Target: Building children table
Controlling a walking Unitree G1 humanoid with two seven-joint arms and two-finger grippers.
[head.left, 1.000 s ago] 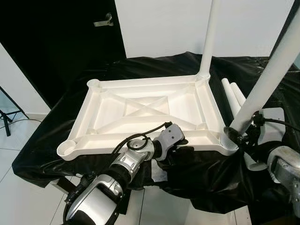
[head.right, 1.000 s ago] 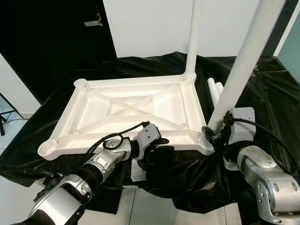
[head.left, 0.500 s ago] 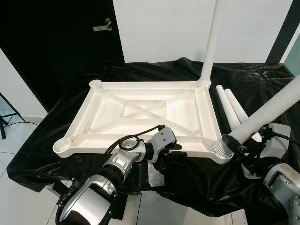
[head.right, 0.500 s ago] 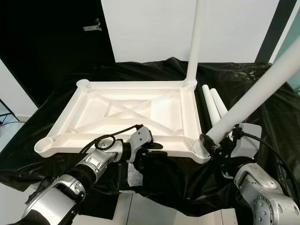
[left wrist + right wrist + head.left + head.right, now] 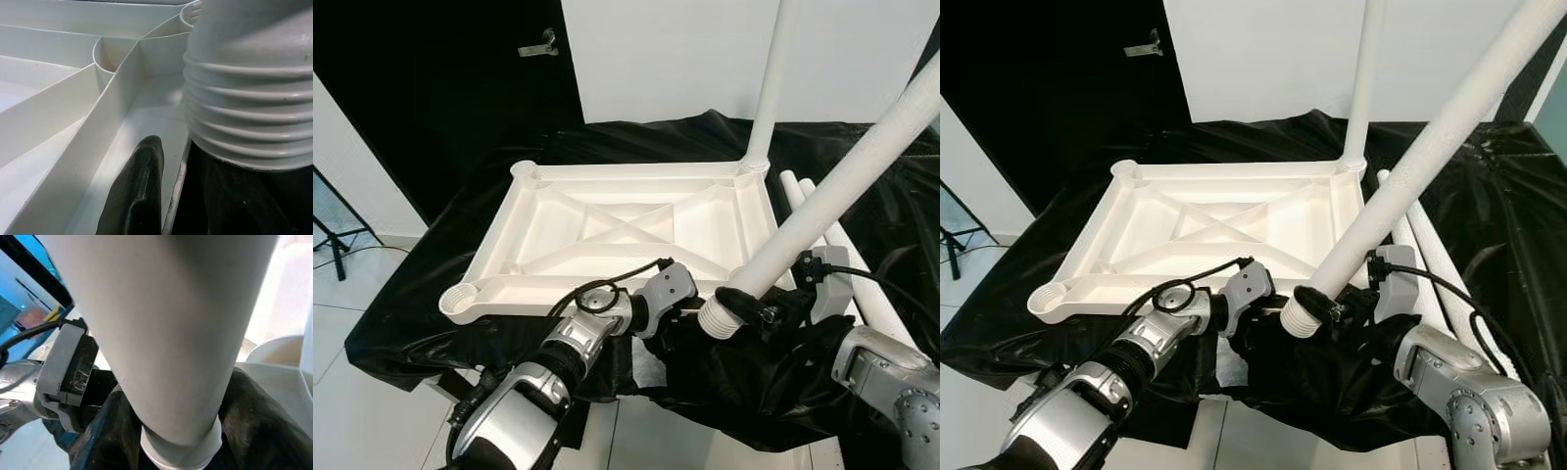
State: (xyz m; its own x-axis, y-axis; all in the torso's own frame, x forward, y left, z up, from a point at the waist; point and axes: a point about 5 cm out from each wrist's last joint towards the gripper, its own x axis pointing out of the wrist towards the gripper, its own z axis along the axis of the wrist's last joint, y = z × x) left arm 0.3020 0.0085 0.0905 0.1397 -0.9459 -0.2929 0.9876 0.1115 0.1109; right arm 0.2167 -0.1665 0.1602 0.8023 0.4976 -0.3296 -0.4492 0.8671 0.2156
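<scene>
The white tabletop (image 5: 558,211) lies upside down on a black-draped surface. One white leg (image 5: 771,78) stands upright in its far right corner. My right gripper (image 5: 759,311) is shut on a second leg (image 5: 842,186), which leans steeply up to the right. That leg's threaded end (image 5: 716,319) hangs just in front of the tabletop's near edge, close to my left gripper (image 5: 690,305). The left gripper clamps the near rim. One of its black fingers (image 5: 137,196) lies inside the rim beside the threads (image 5: 244,117); the other finger is hidden.
Two spare white legs (image 5: 1430,245) lie on the black cloth (image 5: 460,323) right of the tabletop. A dark door with a handle (image 5: 543,44) stands at the back left, a tripod foot (image 5: 333,240) on the tiled floor to the left. The cloth hangs over the front edge.
My right gripper has swung the leg's threaded end away from the near right corner, leftward along the near edge. The leg now leans more. The left gripper has kept its hold.
</scene>
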